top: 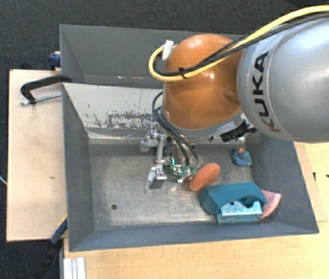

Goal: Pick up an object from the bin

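Observation:
My gripper [157,173] hangs low over the middle of the bin floor, beneath the arm's orange cover. Just to its right lies an orange oblong thing [204,176], close to the gripper but not visibly held. A small green and white piece [179,168] shows between the gripper and that orange thing; I cannot tell whether it is loose. A teal block with a light blue face [234,201] rests further right, near the bin's front wall.
A pink piece [271,202] pokes out from behind the teal block at the front right. A small blue thing with an orange top [241,157] stands by the right wall. The arm and its cover hide the bin's back right part.

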